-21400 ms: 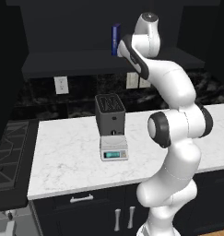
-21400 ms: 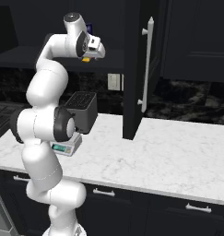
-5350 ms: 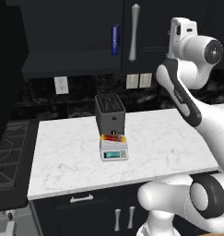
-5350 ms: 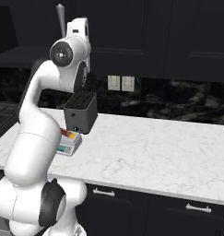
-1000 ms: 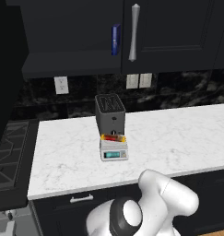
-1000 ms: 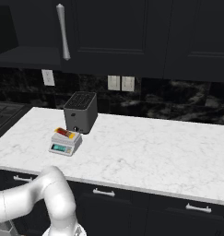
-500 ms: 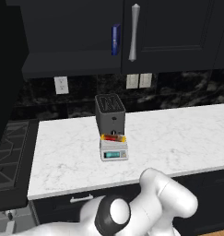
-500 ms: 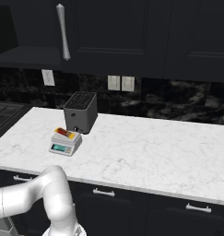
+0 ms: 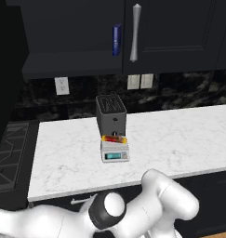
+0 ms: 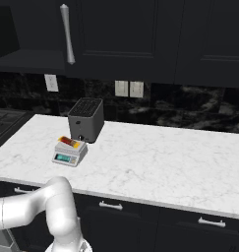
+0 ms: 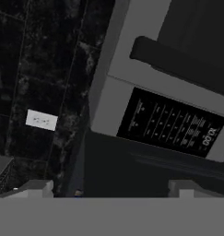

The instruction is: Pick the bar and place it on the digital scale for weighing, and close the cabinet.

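Bar (image 9: pixel 114 138) lay flat across digital scale (image 9: pixel 115 151) on the counter (image 9: pixel 179 135), just before the toaster (image 9: pixel 111 115), placed for weighing. Cabinet (image 9: pixel 170 32) looked half open. Claw spread wide.

fingers (image 11: pixel 39 188) apart, display (image 9: pixel 114 156) unreadable
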Robot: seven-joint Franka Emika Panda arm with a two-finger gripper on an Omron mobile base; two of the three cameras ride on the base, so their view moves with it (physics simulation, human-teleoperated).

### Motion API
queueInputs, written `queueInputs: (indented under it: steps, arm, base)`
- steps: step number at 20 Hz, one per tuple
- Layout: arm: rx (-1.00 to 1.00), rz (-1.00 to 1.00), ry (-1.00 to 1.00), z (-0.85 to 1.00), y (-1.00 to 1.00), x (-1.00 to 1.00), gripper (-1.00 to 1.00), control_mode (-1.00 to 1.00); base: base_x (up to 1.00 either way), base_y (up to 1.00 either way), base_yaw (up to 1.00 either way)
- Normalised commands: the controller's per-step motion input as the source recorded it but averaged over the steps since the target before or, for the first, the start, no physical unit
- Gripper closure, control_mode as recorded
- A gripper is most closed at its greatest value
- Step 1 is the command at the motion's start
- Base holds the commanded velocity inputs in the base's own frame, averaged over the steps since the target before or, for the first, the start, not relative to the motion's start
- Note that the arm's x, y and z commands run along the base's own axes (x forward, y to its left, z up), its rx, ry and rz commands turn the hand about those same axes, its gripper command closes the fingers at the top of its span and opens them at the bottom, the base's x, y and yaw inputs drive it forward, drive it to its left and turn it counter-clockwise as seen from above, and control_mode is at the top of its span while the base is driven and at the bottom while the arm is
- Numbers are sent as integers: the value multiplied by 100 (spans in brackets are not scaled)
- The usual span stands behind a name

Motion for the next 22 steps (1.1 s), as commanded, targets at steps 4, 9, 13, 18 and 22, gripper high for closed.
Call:
queueInputs:
  steps: [4,9,13,18,22]
  arm:
    - [-26,0,3,14,-47,76,-100,-100]
    - [-18,0,-6,47,-57,47,-100,-100]
    - [-3,0,-25,56,-84,44,-100,-100]
    - [0,-1,-31,41,-100,29,-100,-100]
    - [3,0,-29,37,-100,19,-100,-100]
  base:
    - [0,0,0]
    - [0,0,0]
    - [0,0,0]
    - [0,0,0]
    - [0,0,0]
